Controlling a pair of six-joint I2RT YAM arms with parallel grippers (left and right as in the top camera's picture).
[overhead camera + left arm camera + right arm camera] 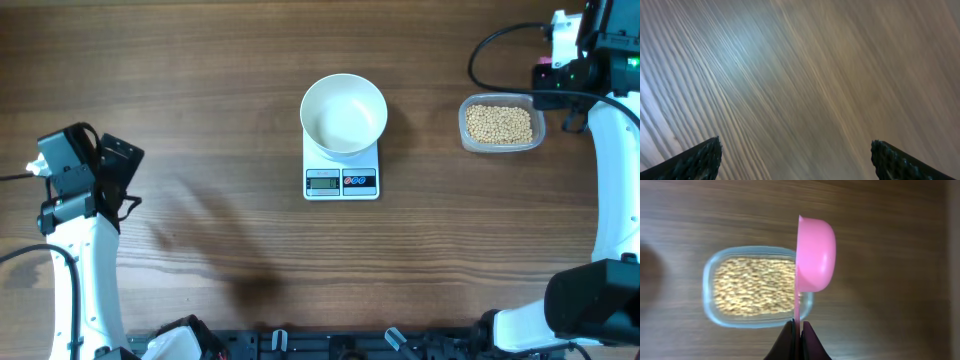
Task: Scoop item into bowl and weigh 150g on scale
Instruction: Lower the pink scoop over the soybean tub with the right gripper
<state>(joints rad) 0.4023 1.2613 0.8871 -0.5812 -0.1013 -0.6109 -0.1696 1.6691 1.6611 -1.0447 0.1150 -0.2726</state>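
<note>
The empty white bowl (344, 113) stands on the white scale (341, 182) at the table's middle. The beans (499, 124) fill a clear tub (467, 138) to the right of it. In the right wrist view my right gripper (798, 330) is shut on the thin handle of a pink scoop (815, 255), held on edge above the tub's right end (710, 300), over the beans (752, 285). My left gripper (116, 168) sits far left, away from everything. In its own view it (796, 160) is open, fingertips (697, 161) wide apart over bare wood.
The wooden table (220, 90) runs wide around the scale. The right arm's white link (612, 170) stands along the right edge with a black cable (500, 40) looping behind the tub. The left arm's base (85, 290) is at the lower left.
</note>
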